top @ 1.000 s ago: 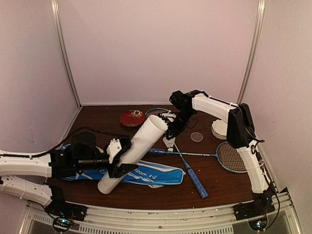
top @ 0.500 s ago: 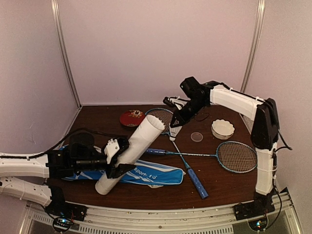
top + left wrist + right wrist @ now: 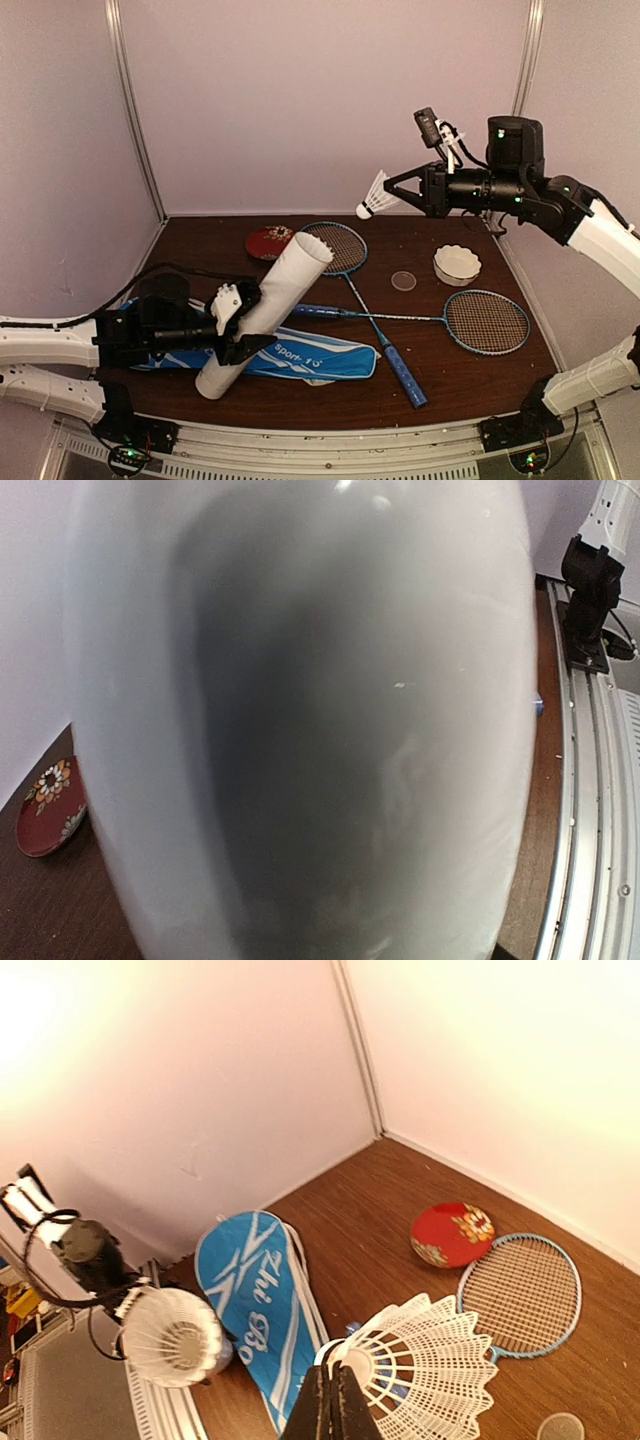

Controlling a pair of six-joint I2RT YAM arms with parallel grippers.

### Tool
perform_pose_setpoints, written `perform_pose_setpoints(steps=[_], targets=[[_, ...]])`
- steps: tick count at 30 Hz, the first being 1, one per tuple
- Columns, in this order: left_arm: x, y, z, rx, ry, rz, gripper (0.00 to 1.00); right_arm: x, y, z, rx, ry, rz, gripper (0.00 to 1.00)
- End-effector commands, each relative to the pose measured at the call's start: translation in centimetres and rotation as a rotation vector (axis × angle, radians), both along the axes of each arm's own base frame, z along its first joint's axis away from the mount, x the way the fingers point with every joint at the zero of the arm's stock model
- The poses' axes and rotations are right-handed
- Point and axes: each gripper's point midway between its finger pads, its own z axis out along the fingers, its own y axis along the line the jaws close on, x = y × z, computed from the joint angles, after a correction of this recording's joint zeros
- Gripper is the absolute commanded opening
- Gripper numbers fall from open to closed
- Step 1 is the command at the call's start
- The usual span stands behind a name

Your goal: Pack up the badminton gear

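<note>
Long white tube [image 3: 268, 312], clamped at mid-length by the left gripper [image 3: 239, 324], is held over the blue racket bag [image 3: 330, 360]. Its long axis is tilted, with the open mouth up and beyond the bag. The right gripper [image 3: 389, 189] pinches a shuttlecock [image 3: 374, 196] high above the bag's far side, cork angled down toward the bag.

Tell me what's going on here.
The left gripper holds the long white tube tilted, its open end raised toward the middle of the table. The right gripper holds a white shuttlecock in the air above the far side, not yet at the tube. The two rackets lie crossed on the table, and the blue racket bag lies flat under the tube.
</note>
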Motion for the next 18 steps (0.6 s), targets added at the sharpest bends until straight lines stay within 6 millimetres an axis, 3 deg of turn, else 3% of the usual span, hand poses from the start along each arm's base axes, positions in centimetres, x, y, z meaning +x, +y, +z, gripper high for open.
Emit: perform_pose_setpoints(steps=[1, 8, 18], targets=[[0.7, -1.0, 2.9, -0.106, -0.041, 0.006, 0.45, -3.5, 1.2, 2.9, 0.081, -0.068, 0.024, 0.0], [0.7, -1.5, 3.1, -0.11, -0.033, -0.012, 0.45, -6.8, 3.7, 3.2, 0.033, -0.101, 0.081, 0.0], [0.3, -2.1, 3.8, -0.111, -0.023, -0.045, 0.45, -8.1, 7.6, 2.2, 0.041, -0.084, 0.156, 0.0]])
